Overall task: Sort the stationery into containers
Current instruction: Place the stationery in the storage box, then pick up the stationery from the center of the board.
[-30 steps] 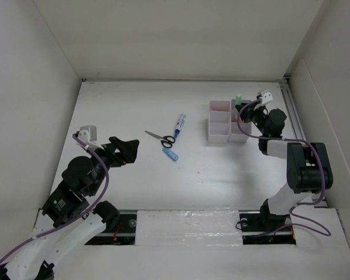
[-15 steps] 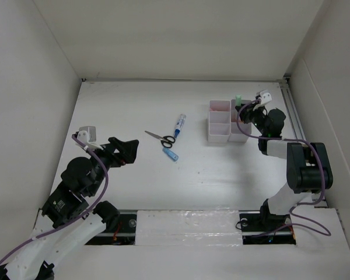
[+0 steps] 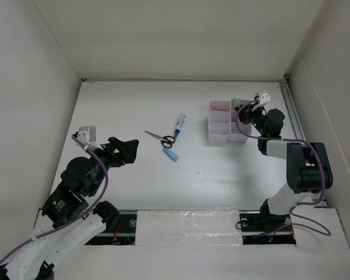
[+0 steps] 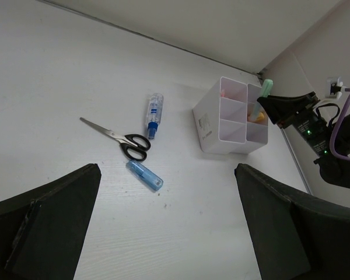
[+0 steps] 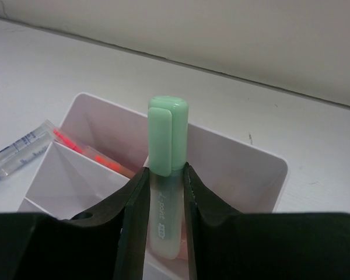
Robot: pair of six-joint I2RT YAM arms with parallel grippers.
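My right gripper [image 5: 163, 192] is shut on a green marker [image 5: 165, 175], held upright with its cap up over a compartment of the white organiser [image 5: 245, 169]. In the top view the marker's green cap [image 3: 237, 100] shows at the organiser's [image 3: 219, 136] far right. An orange and pink marker [image 5: 90, 153] lies in a neighbouring compartment. Black-handled scissors [image 3: 161, 138], a blue-capped bottle [image 3: 179, 123] and a short blue tube [image 3: 171, 154] lie on the table. My left gripper [image 3: 128, 149] is open and empty, left of the scissors. The red pen is in the organiser's back left compartment.
The table's right edge and a side wall [image 3: 315, 87] stand close to the right arm. The back wall [image 3: 181, 41] runs behind the organiser. In the left wrist view the scissors [image 4: 121, 139], bottle [image 4: 154, 112] and tube [image 4: 144, 175] lie ahead of my open fingers.
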